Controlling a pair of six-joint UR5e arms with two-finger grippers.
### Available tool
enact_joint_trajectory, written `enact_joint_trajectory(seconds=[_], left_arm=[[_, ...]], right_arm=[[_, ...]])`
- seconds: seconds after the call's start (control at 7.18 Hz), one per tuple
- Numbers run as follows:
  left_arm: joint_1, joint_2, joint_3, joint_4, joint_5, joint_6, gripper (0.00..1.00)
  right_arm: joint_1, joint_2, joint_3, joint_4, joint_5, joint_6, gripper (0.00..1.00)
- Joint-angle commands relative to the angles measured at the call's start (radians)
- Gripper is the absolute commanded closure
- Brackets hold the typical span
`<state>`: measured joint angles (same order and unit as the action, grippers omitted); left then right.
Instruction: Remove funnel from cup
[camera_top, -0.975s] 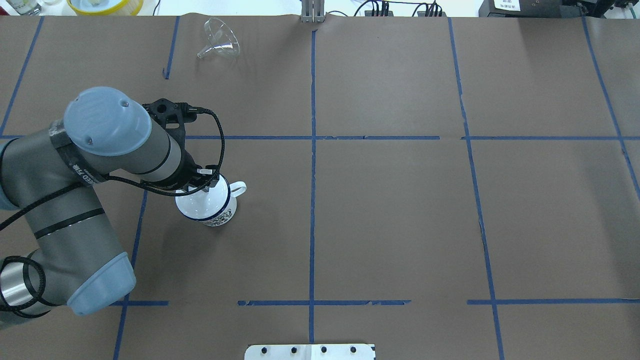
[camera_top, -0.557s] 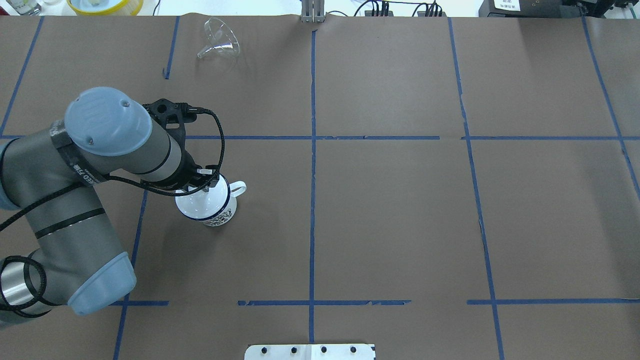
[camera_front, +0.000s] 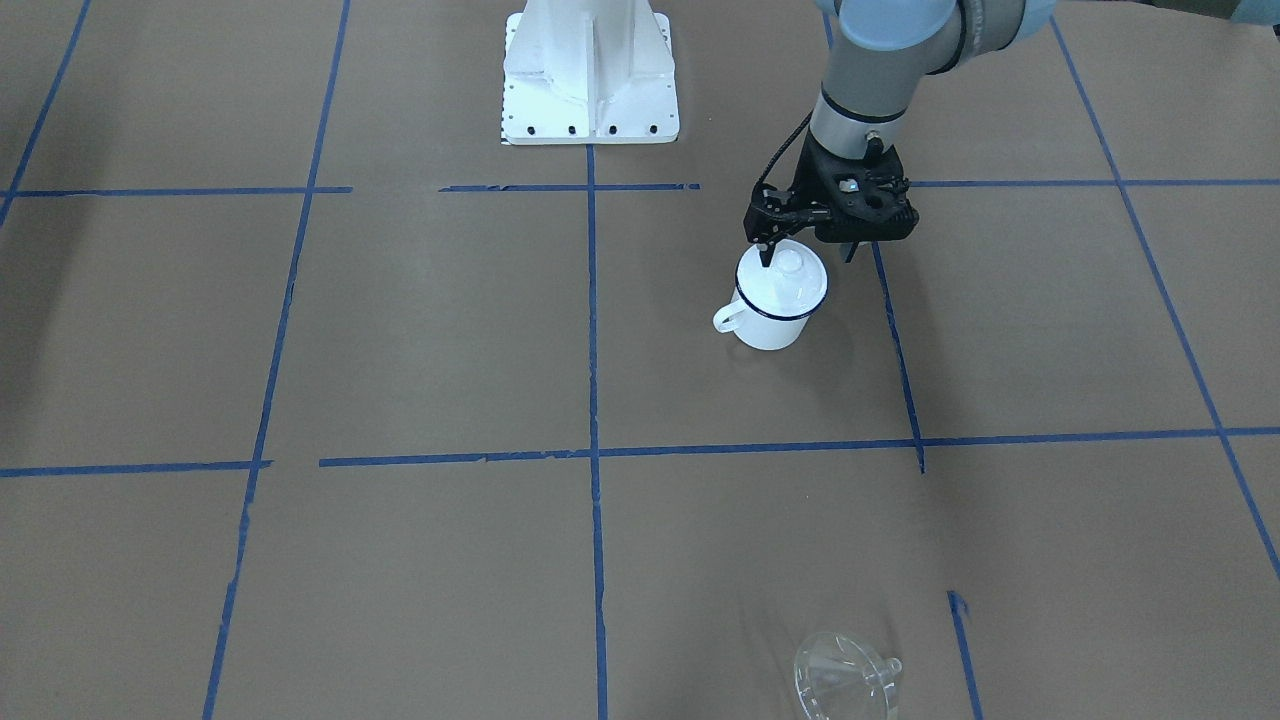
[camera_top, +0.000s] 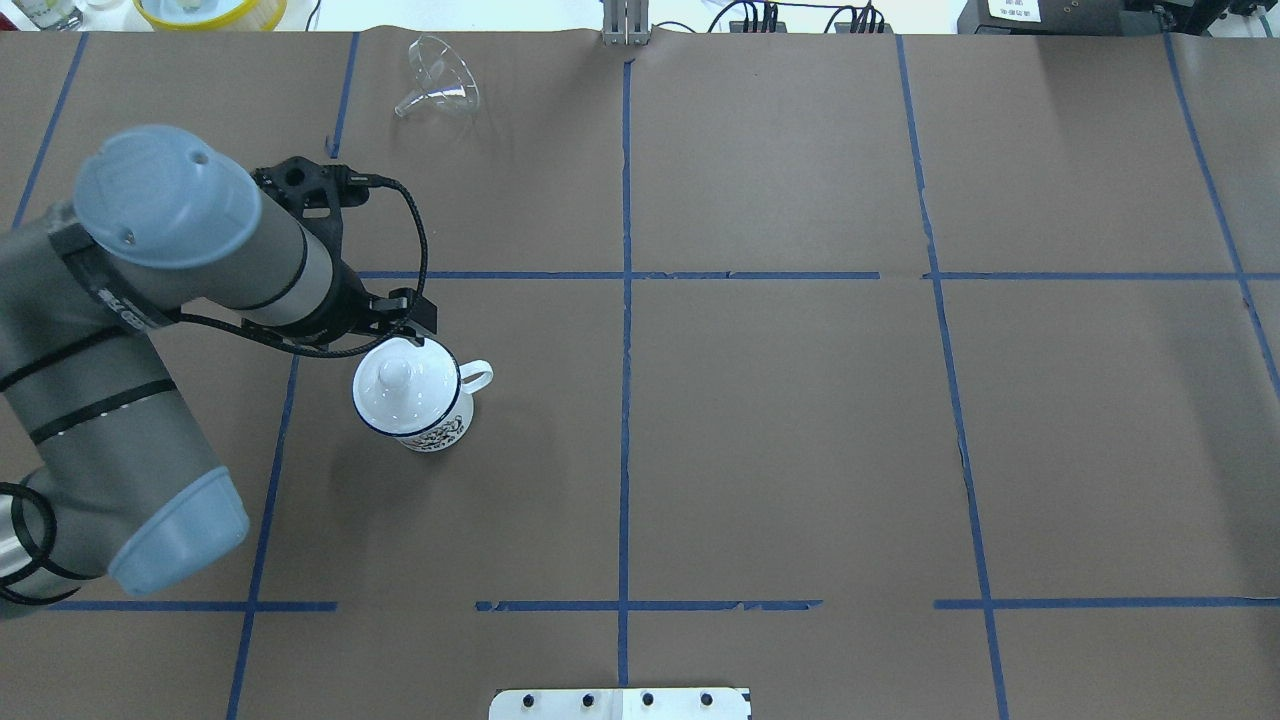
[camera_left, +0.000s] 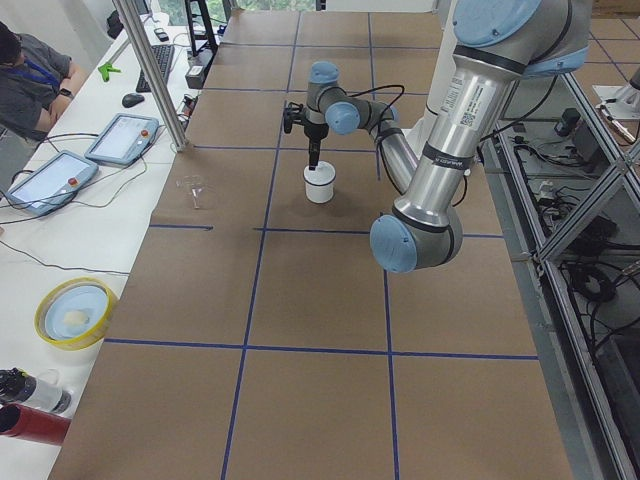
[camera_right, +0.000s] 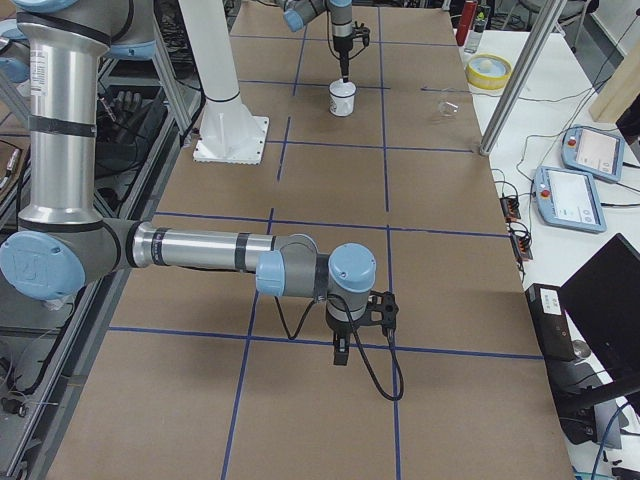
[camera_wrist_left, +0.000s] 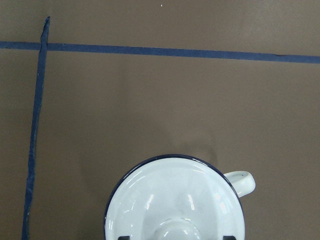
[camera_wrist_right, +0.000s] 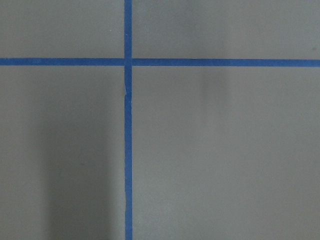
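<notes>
On the robot's left, the left gripper (camera_front: 807, 256) hangs just over the cup (camera_top: 440, 425), its jaws spread. The left wrist view shows a dark fingertip at each bottom corner of the cup's mouth, with nothing held between them. The cup stands upright on the worktop (camera_top: 800, 420), handle pointing to the robot's right. Its mouth is covered not by the funnel but by a white lid (camera_top: 412, 392) with a round knob (camera_top: 395, 370), and the gripper sits slightly off that knob, towards the cup's far rim. The funnel (camera_top: 440, 85) is not in the cup at all. It lies on its side well apart from it, straight ahead near the worktop's far edge, spout pointing to the robot's left and slightly back, wide rim to the right. Judged from that, the funnel is already clear of the cup, and any reach for it would run forward from the left arm, which is much the nearer. The right gripper (camera_right: 340, 352) hangs over bare worktop far across the table, and I cannot tell whether it is spread or closed.
</notes>
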<state>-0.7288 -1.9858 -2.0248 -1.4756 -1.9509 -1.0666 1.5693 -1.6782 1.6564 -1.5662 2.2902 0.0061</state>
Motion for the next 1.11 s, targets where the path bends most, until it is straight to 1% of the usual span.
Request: enact_joint_trajectory(seconds=[0.0,0.14,0.28,0.42,0.56,0.7,0.84,0.97], left_arm=[[-0.238,0.102,-0.035,-0.003,-0.138,0.322,0.0],[-0.358,0.157,-0.023,-0.002,-0.199,0.508,0.0],[-0.489,0.232,0.006,-0.003,-0.224,0.727,0.0],[-0.592,0.292,0.055,-0.005,-0.265,0.939,0.0],[-0.718,0.323,0.131,0.0,-0.352,1.118,0.0],[-0.809,0.393,0.209,-0.005,-0.423,1.175,0.0],[-0.823,0.447,0.248,-0.012,-0.437,1.206,0.0],[-0.858,0.473,0.309,-0.009,-0.428,1.218,0.0]], right_arm=[[0.0,0.0,0.0,0.0,0.0,0.0,0.0],[0.0,0.0,0.0,0.0,0.0,0.0,0.0],[0.0,0.0,-0.001,0.0,0.0,0.0,0.0],[0.0,0.0,0.0,0.0,0.0,0.0,0.0],[0.0,0.0,-0.001,0.0,0.0,0.0,0.0],[0.0,0.0,-0.001,0.0,0.0,0.0,0.0],[0.0,0.0,-0.001,0.0,0.0,0.0,0.0],[0.0,0.0,-0.001,0.0,0.0,0.0,0.0]])
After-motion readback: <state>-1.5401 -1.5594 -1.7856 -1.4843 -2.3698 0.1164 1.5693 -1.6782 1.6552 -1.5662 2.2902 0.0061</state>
